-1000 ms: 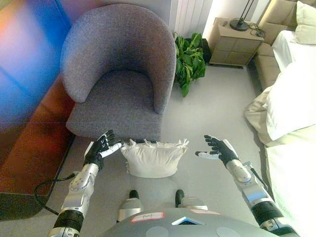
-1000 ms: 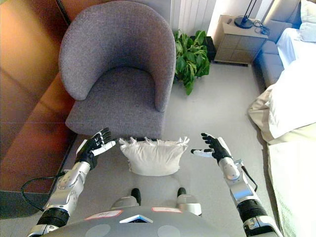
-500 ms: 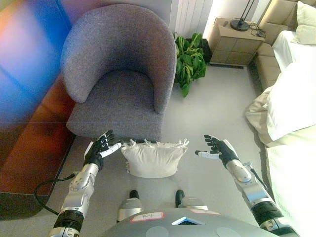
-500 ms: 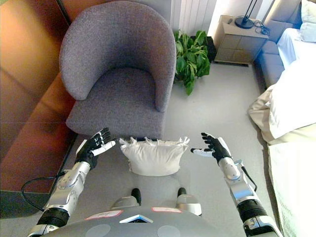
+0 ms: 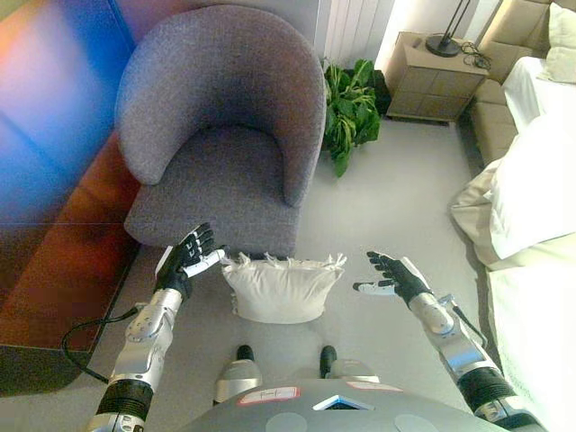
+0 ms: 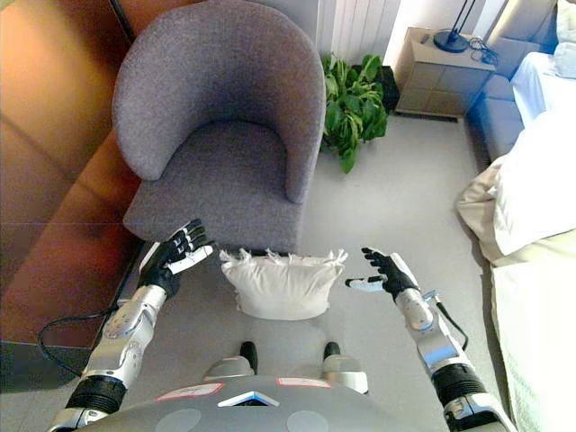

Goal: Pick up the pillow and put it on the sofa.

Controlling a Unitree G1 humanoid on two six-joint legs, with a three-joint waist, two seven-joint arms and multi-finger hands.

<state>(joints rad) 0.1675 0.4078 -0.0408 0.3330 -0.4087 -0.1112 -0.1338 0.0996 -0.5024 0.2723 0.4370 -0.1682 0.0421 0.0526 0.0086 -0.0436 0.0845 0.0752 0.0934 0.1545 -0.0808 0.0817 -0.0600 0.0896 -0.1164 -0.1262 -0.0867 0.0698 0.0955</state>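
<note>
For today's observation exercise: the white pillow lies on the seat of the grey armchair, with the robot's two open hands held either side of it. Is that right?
Not quite. The white pillow lies on the floor in front of the grey armchair, not on its seat, as the left eye view shows. The rest holds: the left hand and right hand are open, one either side of it.

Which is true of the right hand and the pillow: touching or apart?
Apart. In the right eye view, bare floor shows between the open right hand and the pillow.
</note>
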